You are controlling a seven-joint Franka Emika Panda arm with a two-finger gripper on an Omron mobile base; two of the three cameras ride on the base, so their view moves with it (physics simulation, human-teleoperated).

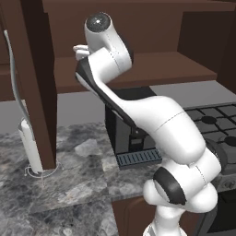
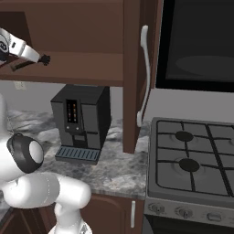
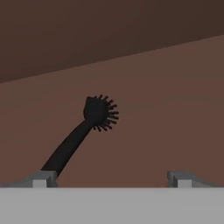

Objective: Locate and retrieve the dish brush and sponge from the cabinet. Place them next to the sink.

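The dish brush (image 3: 81, 135) is lying flat on the shelf of the cabinet (image 2: 91, 64), its round bristly head (image 3: 100, 113) pointing away from the hand and its thin black handle running back toward the left finger tip; in the right base view the same brush (image 2: 44, 59) is showing as a small dark tuft just past the end of the white hand, over the brown shelf board. The gripper (image 3: 111, 178) is hovering over the shelf with its jaws standing wide apart, as far open as they go, and it is gripping nothing; the handle is passing close by the left finger tip (image 3: 40, 178), though whether the two are touching cannot be told; the right finger tip (image 3: 183, 178) is standing well clear of the brush.

The cabinet door (image 2: 137, 73) is hanging open, with its long silver handle (image 2: 144, 75) facing the stove side; below the shelf a black coffee machine (image 2: 81, 121) is sitting on the grey marbled counter (image 2: 114, 169), and to its right a gas hob (image 2: 194, 157) is lying level with the counter; in the left base view the arm (image 1: 138, 115) is reaching up into the cabinet opening.
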